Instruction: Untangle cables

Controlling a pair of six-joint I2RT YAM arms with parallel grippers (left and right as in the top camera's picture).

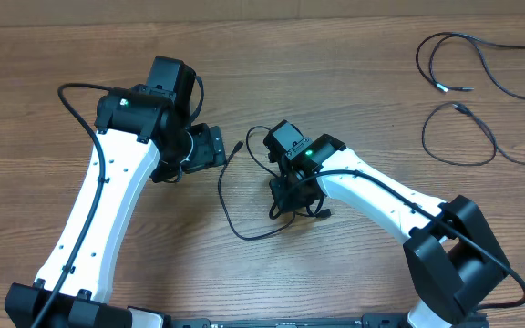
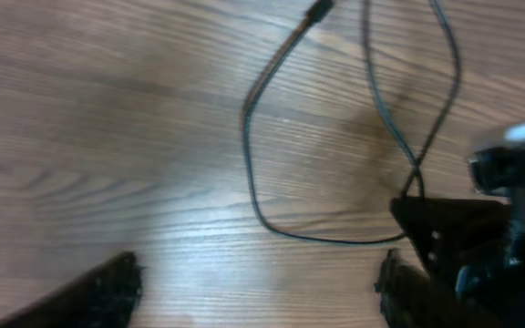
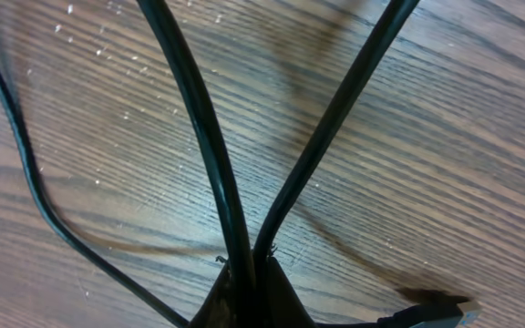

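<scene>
A tangle of thin black cables [image 1: 244, 228] lies at the table's middle, one plug tip [image 1: 236, 144] pointing toward my left gripper [image 1: 210, 146]. My right gripper [image 1: 292, 196] is down on the tangle. In the right wrist view it [image 3: 252, 273] is shut on two cable strands [image 3: 203, 137] that fan out upward from the jaws. My left gripper [image 2: 258, 273] hovers open just left of the loop [image 2: 252, 173], with only bare wood between its fingers [image 2: 108, 292].
Two more loose black cables lie at the far right of the table, one [image 1: 454, 64] near the back edge and one [image 1: 468, 137] below it. A small plug [image 3: 436, 310] rests on the wood beside my right jaws.
</scene>
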